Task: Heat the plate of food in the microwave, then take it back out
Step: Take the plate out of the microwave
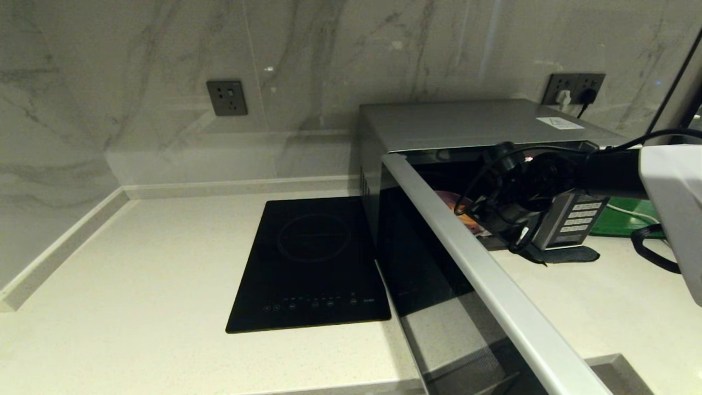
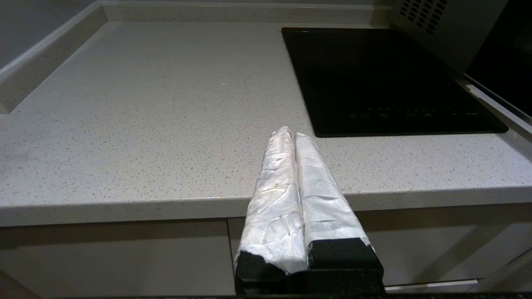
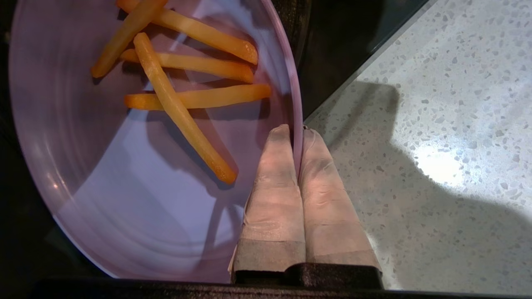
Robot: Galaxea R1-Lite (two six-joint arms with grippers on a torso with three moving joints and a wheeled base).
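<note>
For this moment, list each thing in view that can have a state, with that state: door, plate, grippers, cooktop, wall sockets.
microwave: door swung open toward the camera.
plate of food: rim pinched by the right gripper at the microwave's opening; fries lying on it.
right gripper: shut on the plate's rim.
left gripper: shut, empty, parked at the counter's front edge.
cooktop: nothing on it, no lights showing.
left wall socket: nothing plugged in.
right wall socket: plugs inserted.

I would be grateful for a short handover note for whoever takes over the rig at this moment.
Right gripper: shut on the rim of the plate of food, at the microwave opening.
Left gripper: shut, empty, parked at the counter edge in front of the cooktop.
Door stands open.
Done: plate gripped.
Left: carry the plate on; whether heating has happened cannot be told.
</note>
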